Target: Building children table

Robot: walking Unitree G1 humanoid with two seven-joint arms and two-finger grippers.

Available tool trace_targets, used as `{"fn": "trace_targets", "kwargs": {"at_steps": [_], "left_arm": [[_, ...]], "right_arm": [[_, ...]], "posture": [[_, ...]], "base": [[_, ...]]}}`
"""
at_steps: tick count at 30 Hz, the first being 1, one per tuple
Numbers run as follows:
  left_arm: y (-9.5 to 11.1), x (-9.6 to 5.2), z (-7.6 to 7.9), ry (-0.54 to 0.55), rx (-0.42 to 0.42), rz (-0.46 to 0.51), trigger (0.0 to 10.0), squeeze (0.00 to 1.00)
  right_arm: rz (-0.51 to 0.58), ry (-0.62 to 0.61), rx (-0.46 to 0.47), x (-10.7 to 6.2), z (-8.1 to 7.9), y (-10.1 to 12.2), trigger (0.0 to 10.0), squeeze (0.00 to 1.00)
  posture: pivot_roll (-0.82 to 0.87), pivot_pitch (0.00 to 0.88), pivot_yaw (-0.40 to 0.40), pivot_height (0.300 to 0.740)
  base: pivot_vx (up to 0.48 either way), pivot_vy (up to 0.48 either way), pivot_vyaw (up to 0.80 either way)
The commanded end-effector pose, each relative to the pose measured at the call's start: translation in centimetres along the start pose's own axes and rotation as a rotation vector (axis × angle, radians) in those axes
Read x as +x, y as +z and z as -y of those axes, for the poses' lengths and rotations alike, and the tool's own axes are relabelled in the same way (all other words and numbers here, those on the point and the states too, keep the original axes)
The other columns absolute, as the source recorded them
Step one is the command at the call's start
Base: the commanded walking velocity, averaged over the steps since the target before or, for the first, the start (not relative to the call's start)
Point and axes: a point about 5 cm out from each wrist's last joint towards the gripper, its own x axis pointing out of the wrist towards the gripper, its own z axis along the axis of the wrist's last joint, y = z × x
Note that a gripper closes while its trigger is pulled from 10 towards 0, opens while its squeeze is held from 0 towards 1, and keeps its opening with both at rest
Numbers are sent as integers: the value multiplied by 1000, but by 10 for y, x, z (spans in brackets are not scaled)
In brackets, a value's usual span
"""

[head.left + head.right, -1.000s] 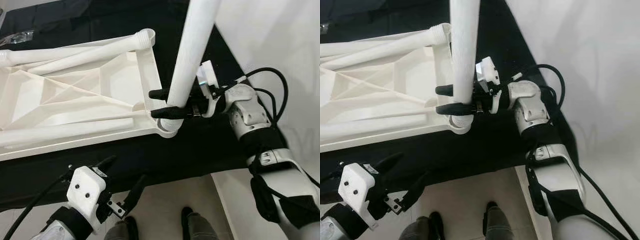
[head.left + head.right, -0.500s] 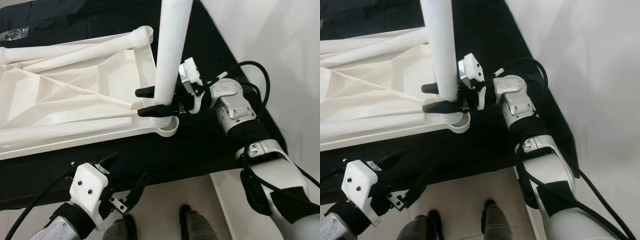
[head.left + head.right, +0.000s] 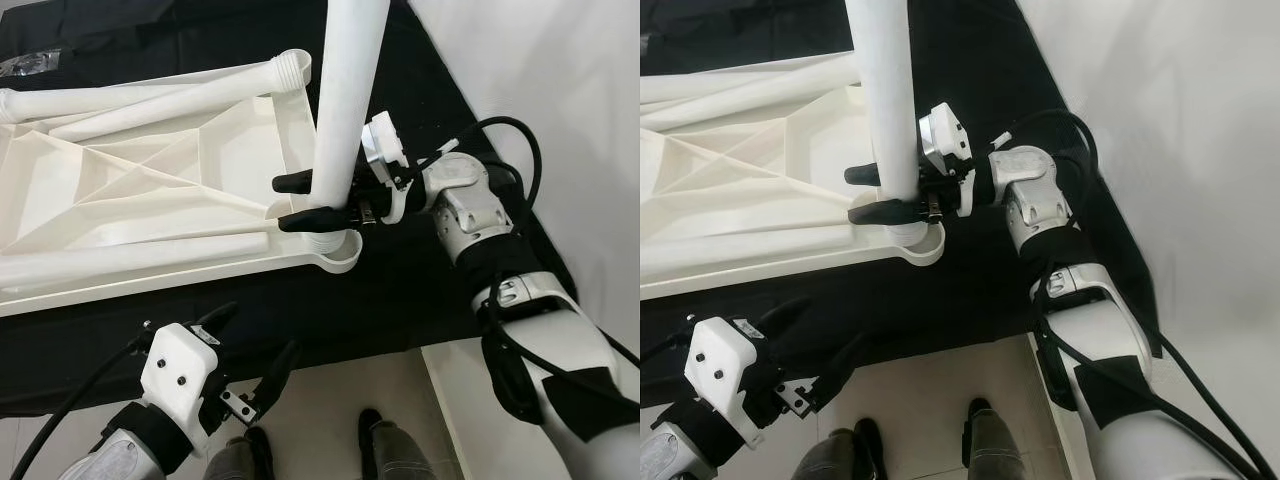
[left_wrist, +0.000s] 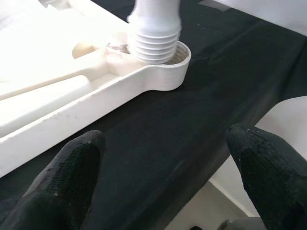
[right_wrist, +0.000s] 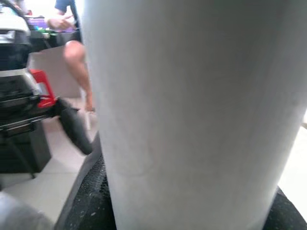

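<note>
Nearest the camera, at the lower edge of the head views, two dark shoes (image 3: 375, 440) of a person are seen on the pale floor (image 3: 330, 400). Just above them the left gripper (image 3: 250, 355) is held in front of the black cloth's (image 3: 400, 300) near edge, its two black fingers (image 4: 57, 187) spread apart with nothing between them. From the left wrist view the fingers are aimed across the cloth toward the corner socket (image 4: 168, 72) of the white tabletop (image 3: 150, 200), from which the gripper is kept well apart.

The tabletop is laid upside down on the cloth, its ribbed underside facing up. Loose white legs (image 3: 150, 100) are seen lying across it (one with a threaded end near the far corner).

At the near right corner of the tabletop a white table leg (image 3: 345, 110) is stood upright, slightly tilted, its threaded end (image 4: 154, 43) held at the round corner socket. The right gripper (image 3: 312, 203) is clenched on this leg just above the threads, one black finger on each side of the tube, reaching in from the right. In the right wrist view the leg's white surface (image 5: 192, 110) is pressed close to the lens, with dark finger pads at its base.

Farthest away, beyond the leg in that view, a person's bare leg (image 5: 79, 67) and a red-and-black object (image 5: 41, 88) are made out, blurred.
</note>
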Motion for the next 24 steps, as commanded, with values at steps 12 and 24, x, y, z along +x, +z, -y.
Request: {"fn": "trace_targets", "kwargs": {"at_steps": [12, 24], "left_arm": [[-5, 0, 1, 1, -13, -18, 10000, 0], [-5, 1, 1, 4, -10, -16, 10000, 0]], "right_arm": [[-114, 51, 161, -10, -13, -30, 10000, 0], [-120, 66, 189, -6, -14, -33, 10000, 0]], "posture": [[9, 370, 4, 740], [10, 369, 2, 740]], "base": [[0, 0, 0], [0, 0, 0]]}}
